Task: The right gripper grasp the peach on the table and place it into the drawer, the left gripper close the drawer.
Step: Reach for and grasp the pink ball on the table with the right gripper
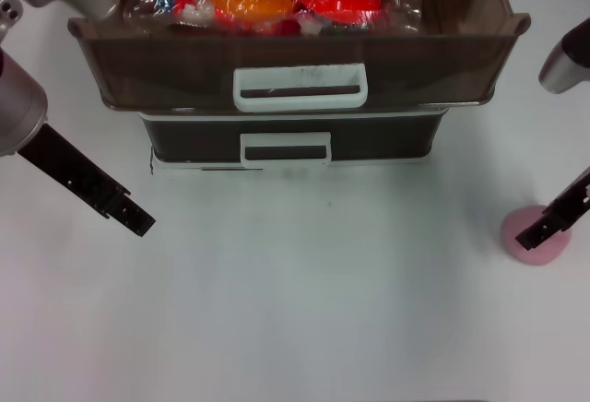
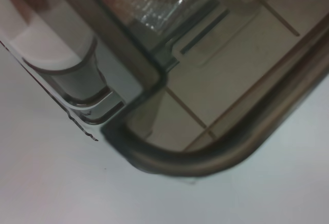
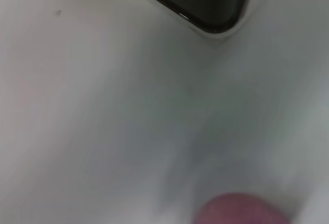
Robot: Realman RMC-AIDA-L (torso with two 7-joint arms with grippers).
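Observation:
The pale-pink peach (image 1: 537, 254) rests on the white table (image 1: 304, 301) at the far right. My right gripper (image 1: 539, 233) reaches in from the right edge, its black tip right over the peach. In the right wrist view only the top of the peach (image 3: 241, 209) shows. At the back, the wide dark-brown drawer (image 1: 184, 70) with its large white loop handle (image 1: 300, 87) stands pulled out. My left gripper (image 1: 136, 220) hangs over the table at the left, below and apart from the drawer's left end. The left wrist view looks down on a rounded drawer corner (image 2: 205, 157).
Red and orange plastic-wrapped packets (image 1: 267, 1) fill the open drawer. Below it sits a narrower dark drawer with a smaller white handle (image 1: 285, 148), shut. A dark cabinet corner (image 3: 205, 3) shows in the right wrist view.

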